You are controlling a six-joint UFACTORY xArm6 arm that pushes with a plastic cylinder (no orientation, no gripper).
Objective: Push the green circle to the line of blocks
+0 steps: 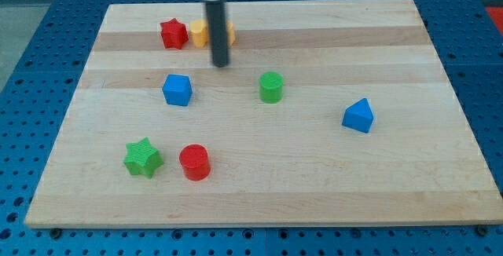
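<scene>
Green circle (271, 87) sits mid-surface, apart from my tip (221, 64) up-left. Line of blocks at top: red star (173, 34), yellow block (200, 32) and another (rod hides it, shape unclear). Rec.: go round to circle's lower-right, push up-left steadily. No jaws fitted; state n/a.

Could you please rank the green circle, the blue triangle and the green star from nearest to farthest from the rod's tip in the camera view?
Measured from my tip:
1. Green circle, just to the view's right and slightly below.
2. Green star, toward the view's bottom left.
3. Blue triangle, far off at the view's right.
</scene>
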